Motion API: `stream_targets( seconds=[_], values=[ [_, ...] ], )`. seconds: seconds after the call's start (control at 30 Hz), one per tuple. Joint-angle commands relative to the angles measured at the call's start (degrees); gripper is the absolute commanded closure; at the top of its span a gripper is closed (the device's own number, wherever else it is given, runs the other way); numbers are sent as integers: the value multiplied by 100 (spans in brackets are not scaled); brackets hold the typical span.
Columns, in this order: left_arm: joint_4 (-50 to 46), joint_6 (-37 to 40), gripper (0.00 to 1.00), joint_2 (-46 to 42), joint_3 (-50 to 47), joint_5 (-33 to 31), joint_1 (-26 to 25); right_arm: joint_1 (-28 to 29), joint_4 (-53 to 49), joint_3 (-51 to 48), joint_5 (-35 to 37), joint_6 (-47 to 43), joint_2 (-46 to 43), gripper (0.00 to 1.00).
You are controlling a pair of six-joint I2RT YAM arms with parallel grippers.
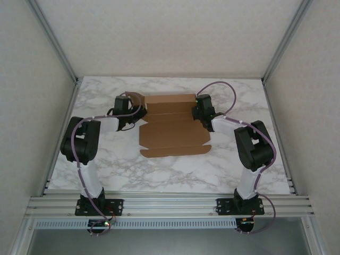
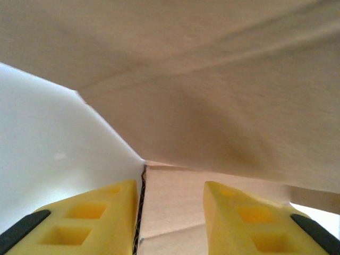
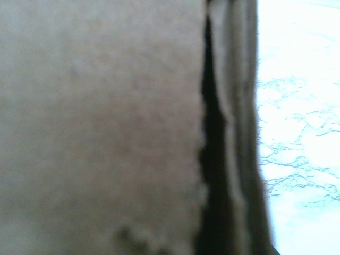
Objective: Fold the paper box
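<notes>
**Cardboard box between two grippers on a marble table**

From above, the box (image 1: 172, 130) is seen lying in the middle of the table (image 1: 175, 175), brown and unprinted. It is mostly flat, with creases running across it and a narrow strip along its lower edge. At the upper left corner of the box, a flap is raised beside the left gripper (image 1: 132, 110). The right gripper (image 1: 197, 111) is set against the upper right edge of the box.

In the left wrist view, the box (image 2: 212, 79) spreads across the top and right of the frame as a tan sheet, tilted over the gripper (image 2: 172, 218). Two yellow fingers (image 2: 101, 212) are seen at the bottom, spread apart and released. More board is seen in the gap between them. A corrugated edge runs just beside the inner face of the finger at lower left, and white table is seen at the left.

In the right wrist view, blurred board (image 3: 95, 122) is pressed close across the left and middle of the frame. A dark slit and a second edge are seen right of centre, and marble (image 3: 297, 133) at the far right. The right fingers are clenched; whether board is pinched between them cannot be told.
</notes>
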Motion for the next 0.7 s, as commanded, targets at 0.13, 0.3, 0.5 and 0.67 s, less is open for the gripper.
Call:
stream_targets(
  seconds=[0.13,0.3,0.5,0.67],
  values=[
    [527,-419,63,-13,-110,518,-139,40,-292,26,-159,118,39,100],
    [710,-543,64,185,-104,501,-312,37,-318,43,-179,121,43,100],
    [639,-526,64,557,151,370,-556,45,-364,60,-249,180,67,100],
    [668,-571,65,869,147,181,-576,43,-388,41,-230,145,46,100]
  ],
)
